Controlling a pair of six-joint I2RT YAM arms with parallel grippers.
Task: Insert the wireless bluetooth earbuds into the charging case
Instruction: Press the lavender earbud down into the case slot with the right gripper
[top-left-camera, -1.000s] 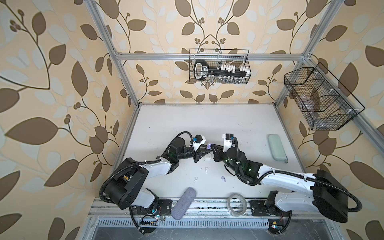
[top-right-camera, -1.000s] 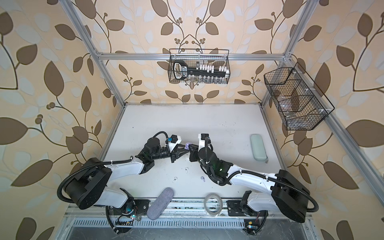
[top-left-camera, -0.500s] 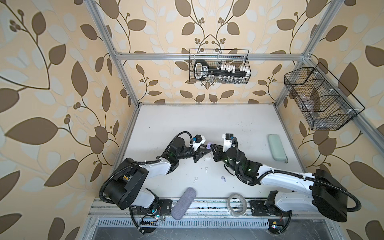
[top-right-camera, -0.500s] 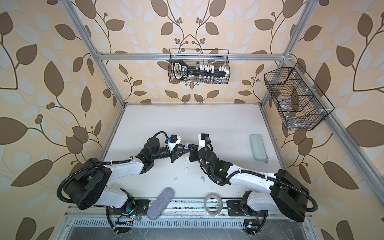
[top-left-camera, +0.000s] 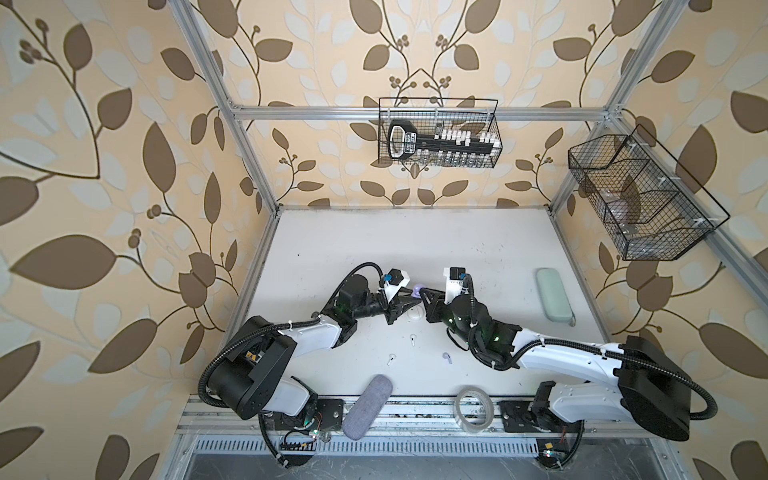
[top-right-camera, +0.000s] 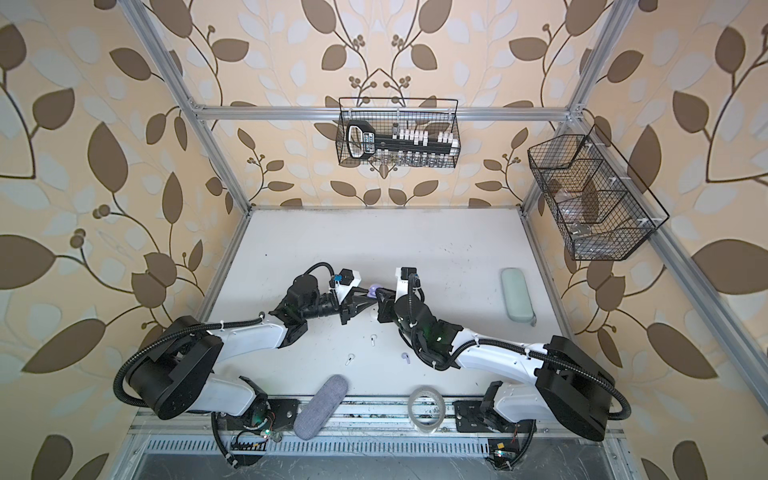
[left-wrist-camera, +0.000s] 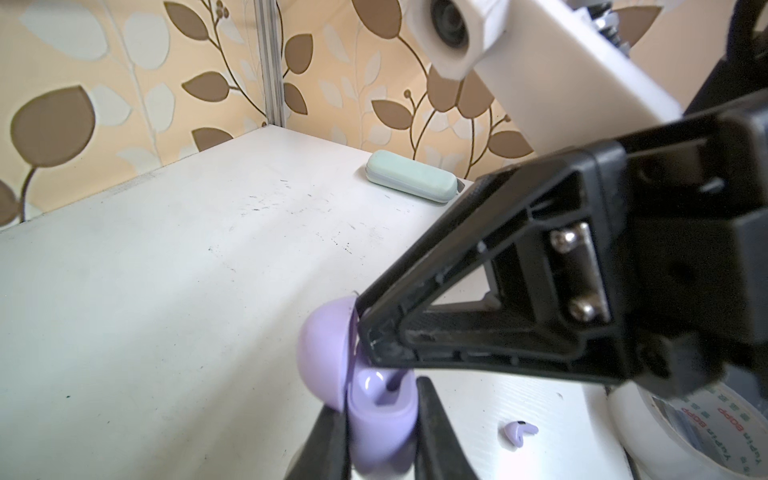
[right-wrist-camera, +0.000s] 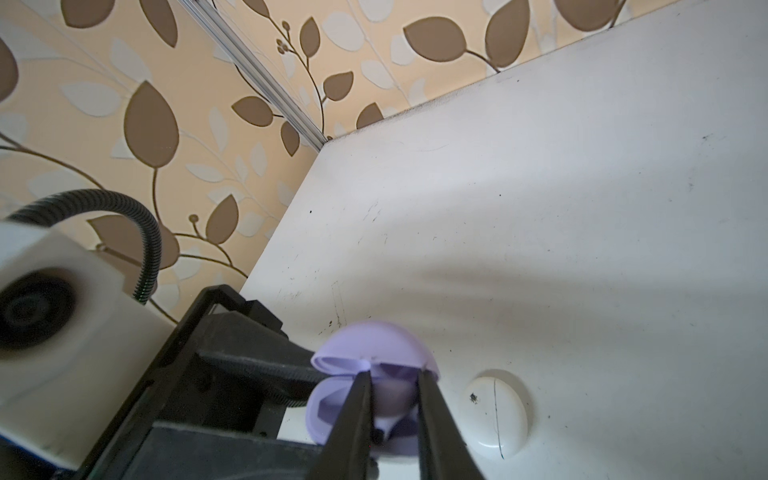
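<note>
Nestling at the well of the smooth, rounded lilac charging case (left-wrist-camera: 382, 432), hinged open, is apparently a glossy lilac earbud (right-wrist-camera: 392, 397). Left gripper (left-wrist-camera: 376, 415) clamps the case base. Right gripper (right-wrist-camera: 394, 376) tips flank the bud, narrowly parted, grip undeterminable. Second lilac earbud (top-left-camera: 446, 357) lies on the table (top-left-camera: 415, 249), nearest the right arm.

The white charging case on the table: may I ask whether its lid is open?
No, in the right wrist view the white charging case lies shut on the table, with only a thin seam between its halves.
</note>
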